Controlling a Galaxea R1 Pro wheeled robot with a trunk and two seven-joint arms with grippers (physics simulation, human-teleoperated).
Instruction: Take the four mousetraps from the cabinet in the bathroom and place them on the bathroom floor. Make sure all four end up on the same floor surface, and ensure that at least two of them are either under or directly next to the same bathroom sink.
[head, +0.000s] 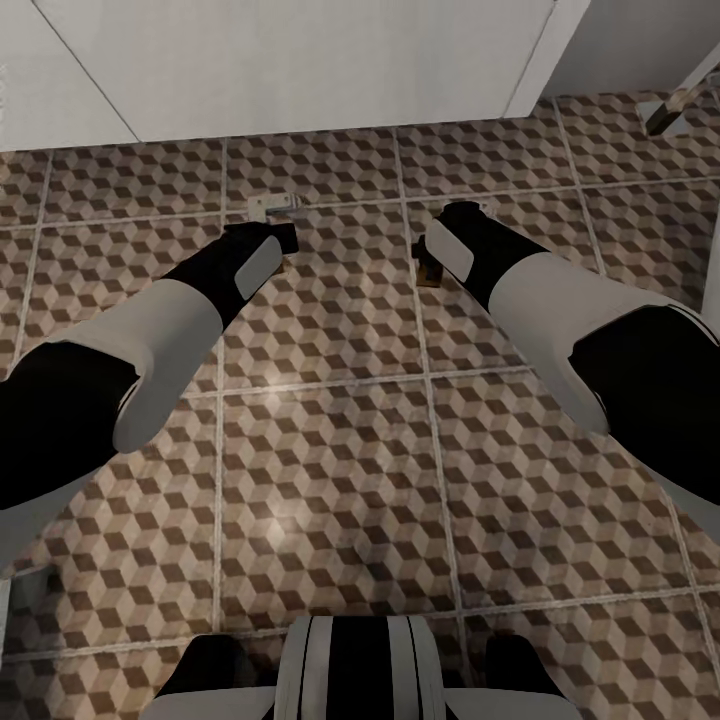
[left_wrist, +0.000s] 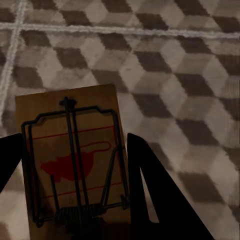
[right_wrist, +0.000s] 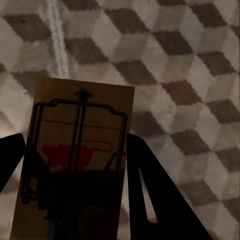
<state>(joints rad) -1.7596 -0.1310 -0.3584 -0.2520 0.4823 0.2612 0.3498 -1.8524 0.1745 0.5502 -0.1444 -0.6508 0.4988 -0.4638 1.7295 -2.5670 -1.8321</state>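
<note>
Each arm holds a mousetrap low over the bathroom floor (head: 330, 420): the left gripper (left_wrist: 75, 200) has its fingers closed on one mousetrap (left_wrist: 75, 160), the right gripper (right_wrist: 75, 200) on another (right_wrist: 77, 155). A third, seemingly, lies ahead (head: 275, 207). Released from height, a trap could bounce or flip away.

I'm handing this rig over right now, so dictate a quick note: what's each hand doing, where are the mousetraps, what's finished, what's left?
Left hand: shut on a mousetrap, above the floor.
Right hand: shut on a second trap, also over the tiles.
Another trap already lies on the floor just ahead of the left hand, near the white wall.
Done: apparently one trap placed, two fetched.
Left: set both held traps down on these tiles; find the fourth trap; confirm two sit beside or under the sink, which I can't see from here.
</note>
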